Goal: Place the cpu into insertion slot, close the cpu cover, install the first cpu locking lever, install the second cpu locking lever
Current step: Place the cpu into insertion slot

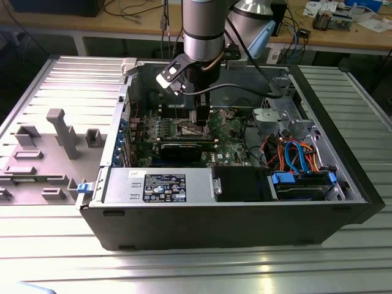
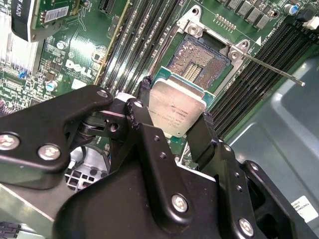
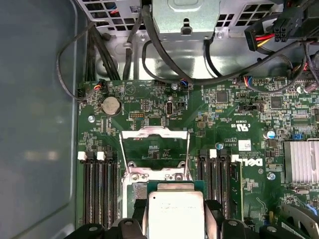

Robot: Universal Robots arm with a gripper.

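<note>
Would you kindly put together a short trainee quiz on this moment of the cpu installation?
1. True or false: the cpu already lies seated in the insertion slot.
2. The gripper is shut on: A) the cpu, B) a cable, C) a screwdriver.
3. Fill in: the cpu cover is swung ____.
Key: 1 false; 2 A; 3 open.

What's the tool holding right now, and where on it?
The cpu, pinched by two opposite side edges in the tool, near the open insertion slot.
</note>
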